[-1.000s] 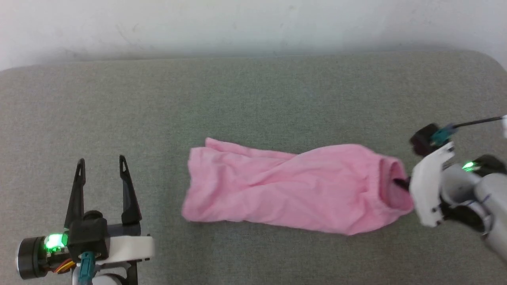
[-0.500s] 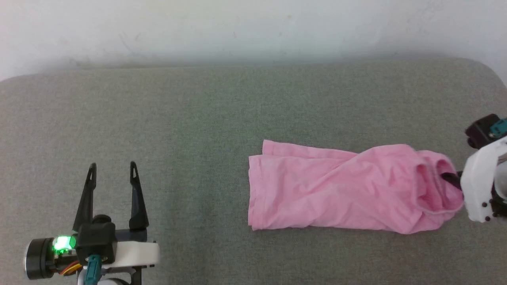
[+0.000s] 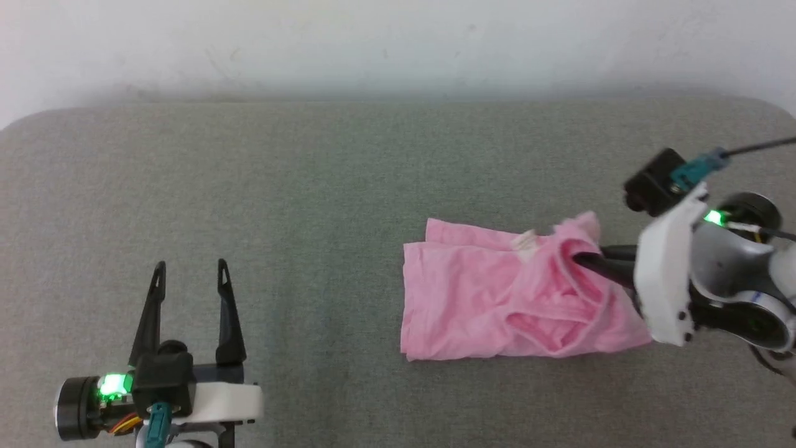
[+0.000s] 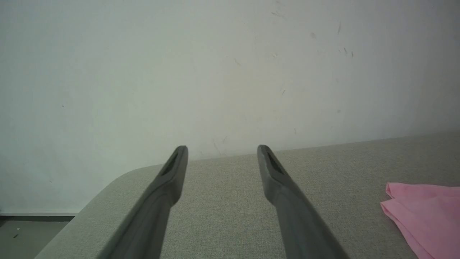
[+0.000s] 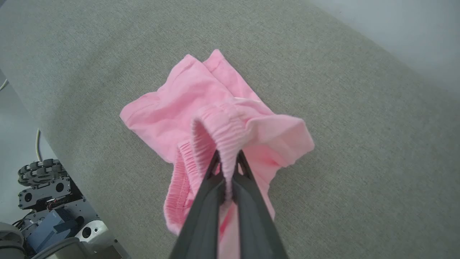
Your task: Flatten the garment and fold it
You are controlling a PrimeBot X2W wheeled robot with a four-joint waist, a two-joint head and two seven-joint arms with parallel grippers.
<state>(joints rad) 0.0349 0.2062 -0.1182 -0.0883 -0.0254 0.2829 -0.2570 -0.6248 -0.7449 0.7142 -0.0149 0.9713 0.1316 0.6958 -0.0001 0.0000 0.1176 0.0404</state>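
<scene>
pink garment (image 3: 485, 305), waistband (image 5: 219, 126) edge pinched by the right claw (image 5: 226, 160); grey cushion (image 3: 311, 186) separates it from the gaping left claw (image 3: 189, 266).

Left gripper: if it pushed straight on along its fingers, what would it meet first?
Probably nothing soon: the open left gripper points across the grey cushion towards the white wall, and the garment lies off to its right. Whether it would skim the cushion is unclear.

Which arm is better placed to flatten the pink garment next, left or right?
Right, probably. The right gripper is shut on the elastic waistband of the garment, holding it raised; the left gripper stands open, empty, well apart from the garment over the grey cushion.
</scene>
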